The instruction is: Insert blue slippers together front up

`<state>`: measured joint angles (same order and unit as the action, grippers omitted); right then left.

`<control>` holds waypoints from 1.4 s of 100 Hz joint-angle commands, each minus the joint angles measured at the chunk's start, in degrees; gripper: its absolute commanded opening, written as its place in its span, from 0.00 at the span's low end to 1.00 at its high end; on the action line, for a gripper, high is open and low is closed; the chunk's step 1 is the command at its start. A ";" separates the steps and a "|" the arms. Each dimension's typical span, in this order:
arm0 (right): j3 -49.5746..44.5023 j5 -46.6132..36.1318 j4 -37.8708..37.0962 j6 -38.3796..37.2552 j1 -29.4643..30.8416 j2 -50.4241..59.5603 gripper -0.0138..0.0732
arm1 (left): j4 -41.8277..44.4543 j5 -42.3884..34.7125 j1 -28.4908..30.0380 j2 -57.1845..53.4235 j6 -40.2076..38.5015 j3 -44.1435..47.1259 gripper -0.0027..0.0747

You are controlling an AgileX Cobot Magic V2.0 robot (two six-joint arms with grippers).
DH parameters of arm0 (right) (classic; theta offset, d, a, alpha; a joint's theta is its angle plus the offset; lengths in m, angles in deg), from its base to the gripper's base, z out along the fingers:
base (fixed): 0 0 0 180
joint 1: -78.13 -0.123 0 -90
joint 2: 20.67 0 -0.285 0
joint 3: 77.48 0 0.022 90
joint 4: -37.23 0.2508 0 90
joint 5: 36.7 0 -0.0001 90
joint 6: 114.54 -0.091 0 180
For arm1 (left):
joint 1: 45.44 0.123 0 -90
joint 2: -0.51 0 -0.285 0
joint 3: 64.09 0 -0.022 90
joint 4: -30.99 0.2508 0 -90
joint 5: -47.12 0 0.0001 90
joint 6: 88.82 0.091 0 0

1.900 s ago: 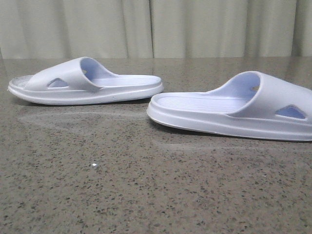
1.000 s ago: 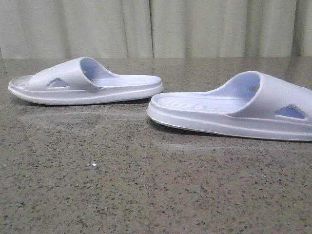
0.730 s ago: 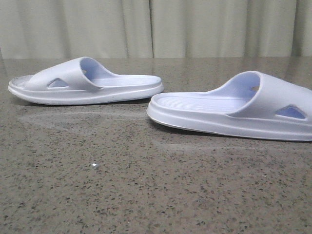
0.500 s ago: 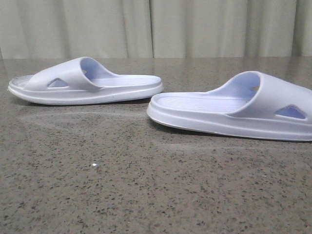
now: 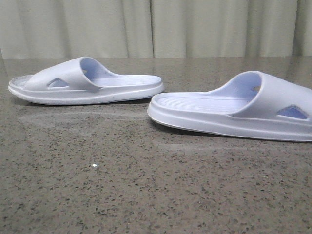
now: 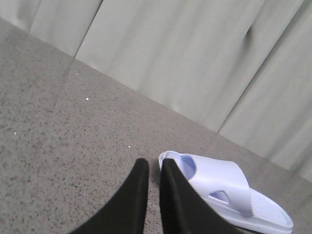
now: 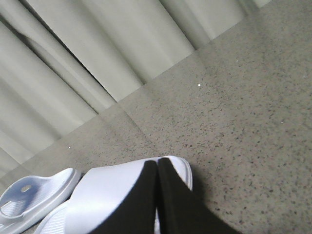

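Two pale blue-white slippers lie flat on the speckled table, heels toward each other. The left slipper [image 5: 85, 80] has its strap at the left end. The right slipper [image 5: 234, 109] has its strap at the right end. No gripper shows in the front view. In the left wrist view my left gripper [image 6: 154, 163] holds nothing, its black fingers a narrow slit apart, beside the toe end of the left slipper [image 6: 229, 187]. In the right wrist view my right gripper [image 7: 157, 162] is shut and empty, above the toe end of the right slipper [image 7: 109, 192].
The grey speckled stone table [image 5: 146, 185] runs back to pale curtains [image 5: 156, 27]. The heel of the left slipper [image 7: 31, 195] shows beyond the right one in the right wrist view.
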<state>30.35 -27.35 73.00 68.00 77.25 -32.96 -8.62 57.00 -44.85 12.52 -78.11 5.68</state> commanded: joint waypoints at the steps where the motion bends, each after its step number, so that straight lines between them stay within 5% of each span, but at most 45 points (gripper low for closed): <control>1: 5.68 -1.42 -0.69 0.29 0.12 -7.86 0.07 | 4.64 0.09 -0.49 6.74 -0.40 -6.64 0.05; 21: 16.88 6.53 -7.22 0.29 0.12 -25.47 0.07 | 17.26 9.89 -0.49 21.47 -0.27 -18.32 0.05; 49: 27.73 18.27 -9.71 2.22 0.12 -36.47 0.07 | 16.92 11.52 -0.49 30.61 -0.27 -23.49 0.06; 64: 30.11 21.92 -10.48 3.35 0.12 -37.16 0.21 | 16.68 11.52 -0.49 33.44 -0.14 -23.49 0.06; 80: 30.22 22.82 -11.19 3.35 0.12 -38.86 0.40 | 14.57 11.52 -0.49 35.82 1.47 -23.49 0.22; 95: 30.22 23.17 -11.62 3.35 0.23 -42.54 0.41 | 5.34 12.39 -0.49 38.13 9.00 -23.49 0.41; 112: 30.58 22.58 -11.40 3.98 2.87 -46.25 0.42 | 1.75 13.76 -0.49 40.60 12.55 -23.49 0.43; 128: 30.58 25.40 -3.94 13.25 8.77 -49.36 0.42 | 1.18 13.89 -0.49 41.73 13.42 -23.52 0.43; 140: 30.58 30.33 10.92 27.41 15.43 -53.23 0.42 | 1.18 13.89 -0.49 42.75 13.56 -23.74 0.43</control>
<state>59.15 1.35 72.62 85.47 88.21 -84.12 -5.68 73.11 -44.85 54.78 -65.03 -15.88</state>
